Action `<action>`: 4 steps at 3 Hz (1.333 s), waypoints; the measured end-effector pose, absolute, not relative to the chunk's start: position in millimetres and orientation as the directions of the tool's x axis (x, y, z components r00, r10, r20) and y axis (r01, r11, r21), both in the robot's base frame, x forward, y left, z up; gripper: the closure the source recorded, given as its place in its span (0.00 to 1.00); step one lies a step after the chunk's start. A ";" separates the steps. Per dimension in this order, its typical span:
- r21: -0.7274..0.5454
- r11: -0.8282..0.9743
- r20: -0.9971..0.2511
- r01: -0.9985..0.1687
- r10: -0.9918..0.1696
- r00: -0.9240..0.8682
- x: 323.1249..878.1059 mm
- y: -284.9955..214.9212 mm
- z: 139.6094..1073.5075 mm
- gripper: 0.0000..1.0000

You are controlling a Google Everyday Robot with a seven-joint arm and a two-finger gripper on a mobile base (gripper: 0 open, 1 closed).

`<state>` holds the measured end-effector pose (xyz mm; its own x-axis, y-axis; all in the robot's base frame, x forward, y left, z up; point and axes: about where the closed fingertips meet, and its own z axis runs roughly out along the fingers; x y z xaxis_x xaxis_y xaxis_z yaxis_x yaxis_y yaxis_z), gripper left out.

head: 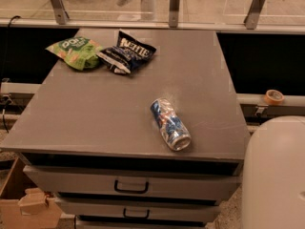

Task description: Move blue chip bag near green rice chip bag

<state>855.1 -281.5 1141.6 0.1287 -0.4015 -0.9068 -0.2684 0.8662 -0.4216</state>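
Observation:
The blue chip bag [127,57] lies at the far left part of the grey table [119,113], dark navy with white lettering. The green rice chip bag [75,52] lies just left of it, and their edges touch or overlap. My gripper and arm are out of view; only my white body [275,175] shows at the lower right.
A blue-and-silver drink can [170,124] lies on its side near the table's front right. The table has drawers [131,186] below. A roll of tape [274,97] sits on a ledge at right. A cardboard box [24,204] stands at lower left. A glass railing runs behind.

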 end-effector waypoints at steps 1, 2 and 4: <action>-0.429 0.870 -0.903 -0.242 -0.406 0.139 854.8 -287.7 1149.6 0.00; -0.386 0.890 -0.922 -0.243 -0.364 0.132 857.6 -289.4 1144.7 0.00; -0.439 0.895 -0.873 -0.082 -0.403 0.276 818.2 -344.8 1224.0 0.00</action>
